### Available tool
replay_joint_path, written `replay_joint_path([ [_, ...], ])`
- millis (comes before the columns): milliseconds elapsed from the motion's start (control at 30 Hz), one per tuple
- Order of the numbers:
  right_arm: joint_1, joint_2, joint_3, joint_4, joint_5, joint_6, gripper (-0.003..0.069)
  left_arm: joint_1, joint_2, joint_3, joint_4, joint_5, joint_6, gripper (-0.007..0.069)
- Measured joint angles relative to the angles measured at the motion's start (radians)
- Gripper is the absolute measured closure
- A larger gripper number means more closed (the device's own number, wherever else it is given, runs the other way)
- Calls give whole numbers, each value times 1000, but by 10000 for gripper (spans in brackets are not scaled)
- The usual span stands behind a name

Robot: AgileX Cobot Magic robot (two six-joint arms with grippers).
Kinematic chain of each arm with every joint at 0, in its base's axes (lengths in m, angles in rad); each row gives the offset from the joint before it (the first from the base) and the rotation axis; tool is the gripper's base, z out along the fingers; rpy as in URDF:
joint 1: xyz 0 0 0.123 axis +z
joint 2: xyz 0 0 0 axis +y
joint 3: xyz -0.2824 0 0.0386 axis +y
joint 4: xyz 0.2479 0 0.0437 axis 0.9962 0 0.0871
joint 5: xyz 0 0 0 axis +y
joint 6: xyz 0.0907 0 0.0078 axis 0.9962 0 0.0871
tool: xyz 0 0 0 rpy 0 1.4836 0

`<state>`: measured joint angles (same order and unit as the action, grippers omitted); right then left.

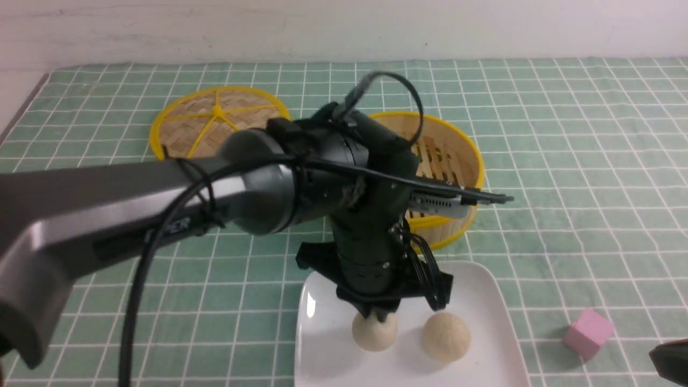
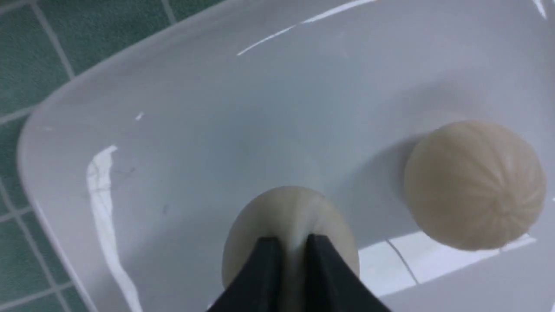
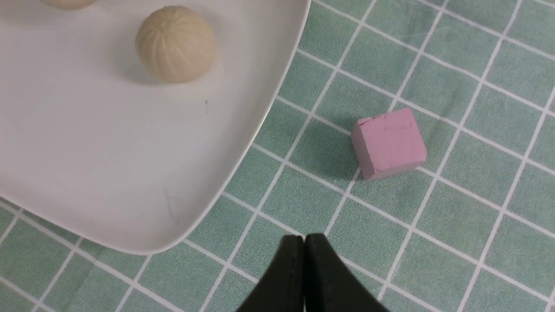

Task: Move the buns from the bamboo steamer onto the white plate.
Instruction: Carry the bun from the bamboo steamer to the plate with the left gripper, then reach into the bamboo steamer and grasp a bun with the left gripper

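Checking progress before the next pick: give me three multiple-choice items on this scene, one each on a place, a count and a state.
1. Where is the pink cube? A on the white plate; B on the cloth right of the plate; C in the left tool.
2. How many buns show on the plate? A one; B two; C three.
3. The right tool is: A wide open; B shut, empty; C holding the cube.
Key: B, it lies on checked cloth; B, two beige ones visible; B, its fingers meet with nothing between.
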<state>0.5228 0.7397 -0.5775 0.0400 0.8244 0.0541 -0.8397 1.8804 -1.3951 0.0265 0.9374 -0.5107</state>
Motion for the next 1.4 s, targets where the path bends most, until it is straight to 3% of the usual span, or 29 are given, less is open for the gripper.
replay_joint_path([
  [267,0,0,0,0,1,0,623,-3,41,-34,98,-26,-141,172],
  [367,0,0,0,0,2,0,620,-3,34,-116,150,15,-167,149],
  [433,0,0,0,0,2,0,618,-1,37,-176,199,46,-188,189],
  [533,0,0,0,0,2,0,615,23,63,-294,209,88,-186,347],
  [567,0,0,0,0,2,0,615,30,66,-314,204,91,-183,361],
  [600,0,0,0,0,2,0,613,65,101,-388,170,109,-157,466],
  [667,0,0,0,0,3,0,610,131,151,-499,80,125,-101,571],
  [833,0,0,0,0,3,0,604,271,307,-728,-125,132,18,612],
  [967,0,0,0,0,3,0,601,305,387,-843,-151,127,39,559],
  [1133,0,0,0,0,3,0,597,305,460,-913,-63,69,42,329],
  [1233,0,0,0,0,3,0,595,305,481,-914,-14,30,42,236],
  [1400,0,0,0,0,2,0,594,305,533,-914,-6,-50,42,194],
])
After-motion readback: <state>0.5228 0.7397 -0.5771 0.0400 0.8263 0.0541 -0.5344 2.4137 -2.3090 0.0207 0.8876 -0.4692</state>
